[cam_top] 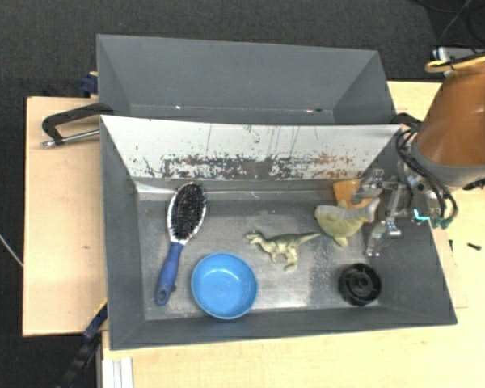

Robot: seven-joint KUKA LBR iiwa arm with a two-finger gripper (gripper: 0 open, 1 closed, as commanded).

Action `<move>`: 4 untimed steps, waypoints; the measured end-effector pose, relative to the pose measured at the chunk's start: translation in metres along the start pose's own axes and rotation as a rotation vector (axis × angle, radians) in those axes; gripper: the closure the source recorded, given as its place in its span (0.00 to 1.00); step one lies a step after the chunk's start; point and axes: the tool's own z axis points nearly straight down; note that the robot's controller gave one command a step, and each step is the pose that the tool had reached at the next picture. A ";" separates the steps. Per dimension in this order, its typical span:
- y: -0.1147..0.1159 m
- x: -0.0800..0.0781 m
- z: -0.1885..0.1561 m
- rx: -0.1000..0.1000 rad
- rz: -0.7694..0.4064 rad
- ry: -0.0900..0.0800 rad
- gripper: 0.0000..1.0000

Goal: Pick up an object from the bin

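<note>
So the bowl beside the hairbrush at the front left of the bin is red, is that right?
Not quite: the camera view shows that the bowl is blue, not red. It does lie beside the hairbrush at the front left of the bin.

A pale yellow-green lump (338, 223) is lying at the right of the frame, with an orange piece (347, 191) sitting just above it. A black disc (360, 284) is resting at lower right. A small dinosaur (281, 244) is lying mid-frame. A blue bowl (224, 285) and a blue-handled hairbrush (180, 237) are lying at lower left.
</note>
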 end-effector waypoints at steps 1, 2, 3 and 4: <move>0.045 0.000 0.087 0.004 -0.482 -0.010 0.00; 0.042 0.000 0.084 0.008 -0.480 -0.007 1.00; 0.072 0.000 -0.023 0.005 -0.472 -0.020 1.00; 0.084 -0.004 -0.065 0.005 -0.508 -0.017 1.00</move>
